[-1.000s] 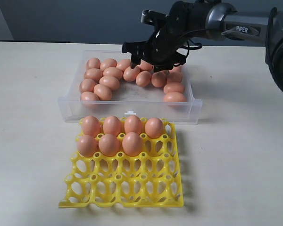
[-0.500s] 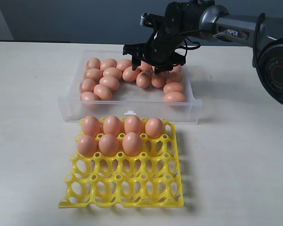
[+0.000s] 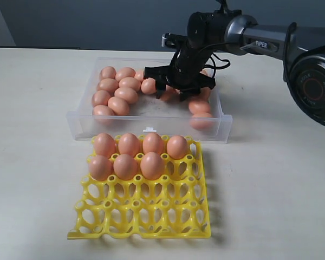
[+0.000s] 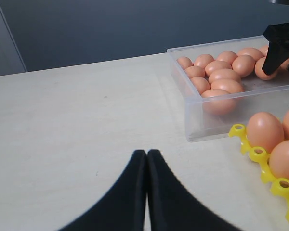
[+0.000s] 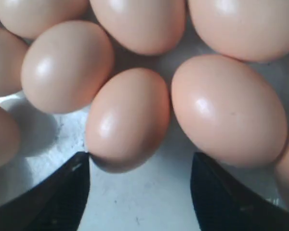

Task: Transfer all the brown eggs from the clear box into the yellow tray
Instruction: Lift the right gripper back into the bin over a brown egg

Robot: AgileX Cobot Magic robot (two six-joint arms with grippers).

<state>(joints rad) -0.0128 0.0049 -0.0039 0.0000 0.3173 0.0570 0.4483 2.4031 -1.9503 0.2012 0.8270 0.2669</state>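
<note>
The right gripper [image 5: 139, 166] is spread low inside the clear box [image 3: 151, 125], upper centre of the exterior view, with one of the brown eggs [image 5: 127, 118] between its tips, unpinched. The left gripper [image 4: 147, 154] is pressed together above the table [image 4: 62, 120]. Seven more sit in the yellow tray [image 3: 146, 216], lower centre.

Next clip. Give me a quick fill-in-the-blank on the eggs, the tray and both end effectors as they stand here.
1. The yellow tray holds ___ brown eggs.
2. The right end effector hangs among the eggs in the clear box, and its jaws are ___.
3. The left end effector is away from the box, and its jaws are ___.

Missing words: seven; open; shut.
</note>
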